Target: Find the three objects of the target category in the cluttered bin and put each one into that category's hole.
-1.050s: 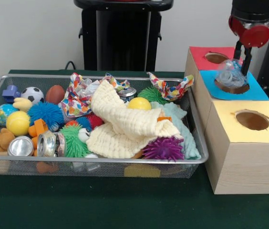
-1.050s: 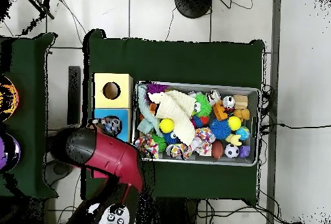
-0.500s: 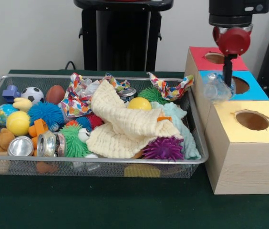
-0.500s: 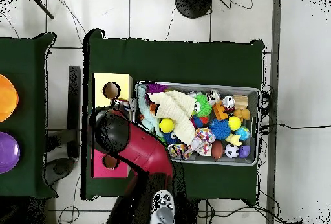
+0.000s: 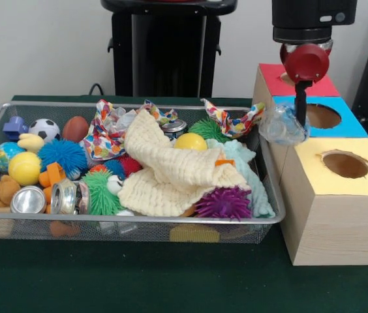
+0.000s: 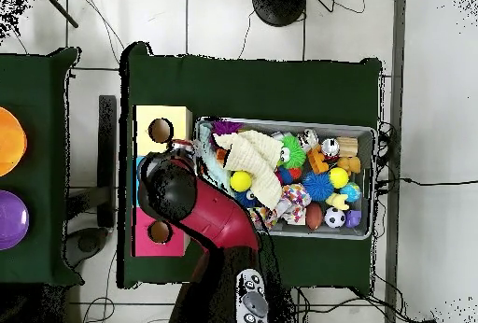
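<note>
1 clear crumpled plastic piece (image 5: 282, 128) hangs pinched in the gripper (image 5: 299, 120), with the blue hole (image 5: 322, 116) at 3 o'clock (just beside, not under).

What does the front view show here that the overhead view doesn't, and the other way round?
Only the front view shows the gripper with a clear crumpled plastic item at its tip, beside the blue-topped hole. Only the overhead view shows orange and purple round things on a side table; there the arm hides the blue top. Both show the mesh bin and the yellow-topped hole.
</note>
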{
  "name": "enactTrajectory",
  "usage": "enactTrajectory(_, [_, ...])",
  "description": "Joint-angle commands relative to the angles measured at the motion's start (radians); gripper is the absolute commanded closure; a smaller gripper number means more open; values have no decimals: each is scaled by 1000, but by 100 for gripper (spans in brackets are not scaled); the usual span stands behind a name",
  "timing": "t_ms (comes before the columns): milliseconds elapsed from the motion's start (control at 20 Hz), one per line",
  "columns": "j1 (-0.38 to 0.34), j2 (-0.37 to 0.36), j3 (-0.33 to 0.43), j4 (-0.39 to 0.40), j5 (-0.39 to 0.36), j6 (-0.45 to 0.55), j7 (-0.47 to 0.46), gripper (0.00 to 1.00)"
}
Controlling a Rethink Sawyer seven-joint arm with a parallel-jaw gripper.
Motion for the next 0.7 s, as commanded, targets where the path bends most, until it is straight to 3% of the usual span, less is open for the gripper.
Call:
enactTrajectory(50, [-27,-9,150,118,-9,132,50,100])
enactTrajectory(200, [5,-38,98,89,-26,275,94,100])
enactTrajectory(700, [53,-92,-11,76,-100,418,104,100])
